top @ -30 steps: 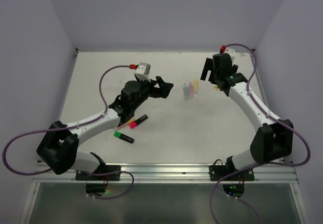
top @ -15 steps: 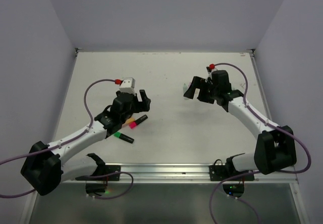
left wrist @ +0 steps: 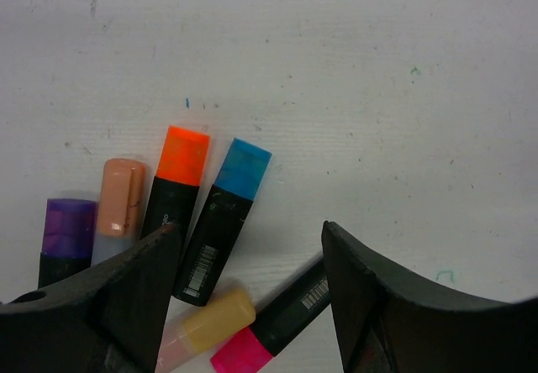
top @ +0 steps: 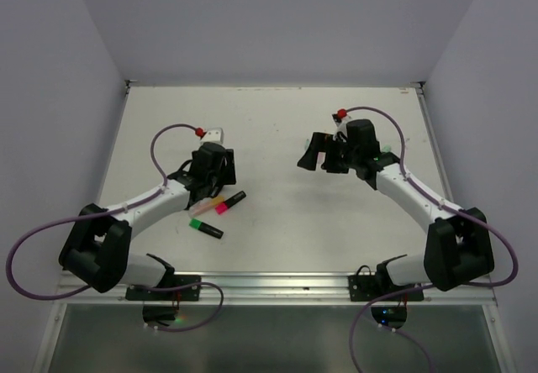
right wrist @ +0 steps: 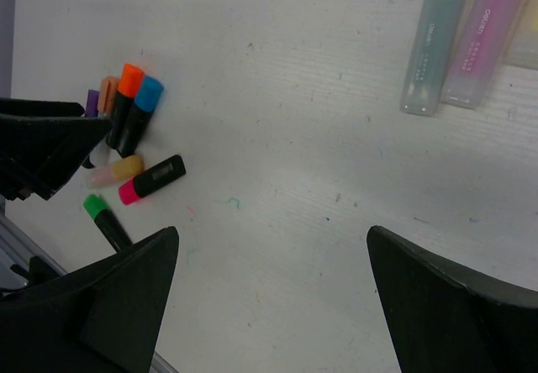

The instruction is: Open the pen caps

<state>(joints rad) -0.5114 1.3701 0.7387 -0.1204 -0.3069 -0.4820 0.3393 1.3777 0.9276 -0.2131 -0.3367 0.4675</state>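
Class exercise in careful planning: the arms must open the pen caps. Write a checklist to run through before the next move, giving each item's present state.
1. Left pincer open: ok.
2. Blue-capped pen between its jaws: not yet.
3. Orange cap and blue cap on, ready to pull: ok.
4. That pen apart from its neighbours: not ok, crowded.
5. Right pincer open and empty: ok.
6. Left fingers touching a pen: no.

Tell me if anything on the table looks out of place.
Nothing looks spilled or broken. The pink-capped pen and yellow pen lie crosswise to the orange-capped pen and blue-capped pen; faint ink flecks mark the table.
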